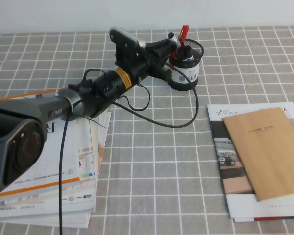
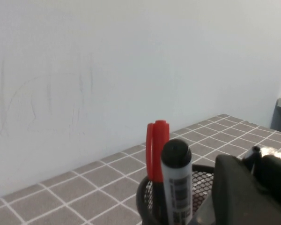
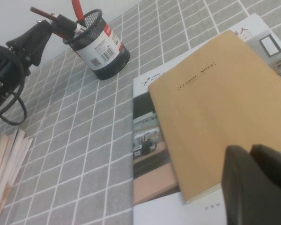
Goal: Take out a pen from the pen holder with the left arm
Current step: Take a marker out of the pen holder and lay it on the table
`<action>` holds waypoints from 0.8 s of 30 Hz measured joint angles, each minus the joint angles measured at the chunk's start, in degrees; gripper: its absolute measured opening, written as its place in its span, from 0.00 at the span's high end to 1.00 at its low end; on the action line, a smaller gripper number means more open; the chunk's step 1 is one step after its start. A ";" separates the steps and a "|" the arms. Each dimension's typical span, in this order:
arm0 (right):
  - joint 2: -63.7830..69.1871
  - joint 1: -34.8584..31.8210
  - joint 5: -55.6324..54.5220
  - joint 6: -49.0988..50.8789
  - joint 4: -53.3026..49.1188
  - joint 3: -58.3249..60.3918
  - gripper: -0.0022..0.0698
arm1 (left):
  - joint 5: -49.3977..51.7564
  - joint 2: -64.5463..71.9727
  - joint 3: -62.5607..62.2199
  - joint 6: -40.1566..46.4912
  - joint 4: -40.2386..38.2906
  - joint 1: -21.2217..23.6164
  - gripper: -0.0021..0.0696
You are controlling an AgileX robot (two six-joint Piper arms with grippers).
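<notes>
A grey tablecloth with a white grid covers the table. At the near left lies a loose stack of white and orange magazines, with the left arm stretching over it towards the far centre. At the near right a tan kraft-paper notebook lies on a white printed brochure. The right gripper hangs on the near side of that notebook; whether it is open or closed cannot be told.

Further back, the left gripper is at the left rim of a round black wire-mesh pen holder with a white barcode label, which stands at the far centre. Its fingers are drawn together on a dark slanting pen whose lower end sits inside the holder. Also in the holder are a red capped pen and a black marker with a grey label, both upright. A plain white wall lies beyond the table.
</notes>
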 joint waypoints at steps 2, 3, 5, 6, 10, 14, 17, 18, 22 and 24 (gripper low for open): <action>0.00 0.00 0.00 -0.44 0.00 0.00 0.99 | 0.00 -0.52 0.00 0.00 0.96 0.00 0.89; 0.00 0.00 0.00 -0.56 0.00 0.00 0.99 | 0.00 -0.99 0.00 0.00 1.43 0.00 0.89; 0.00 0.00 0.00 -0.66 0.00 0.00 0.99 | 0.00 -1.73 0.00 0.00 1.97 0.00 0.89; 0.00 0.00 0.00 -0.69 0.00 0.00 0.99 | 0.00 -2.26 0.00 0.00 2.27 0.00 0.89; 0.00 0.00 0.00 -0.79 0.00 0.00 0.99 | -0.22 -3.60 -0.03 0.00 4.31 0.00 0.89; 0.00 0.00 0.00 -0.79 0.00 0.00 0.99 | -0.27 -4.73 -0.03 -0.92 7.66 0.00 0.89; 0.00 0.00 0.00 -0.79 0.00 0.00 0.99 | -0.03 -5.77 -0.03 -2.92 10.09 0.00 0.89; 0.00 0.00 0.00 -0.79 0.00 0.00 0.99 | 0.49 -6.31 -0.03 -3.55 10.96 0.00 0.89; 0.00 0.00 0.00 -0.79 0.00 0.00 0.99 | 4.73 -8.99 -0.03 -5.87 14.84 0.00 0.89; 0.00 0.00 0.00 -0.79 0.00 0.00 0.99 | 7.64 -10.36 -0.03 -6.52 16.08 0.00 0.89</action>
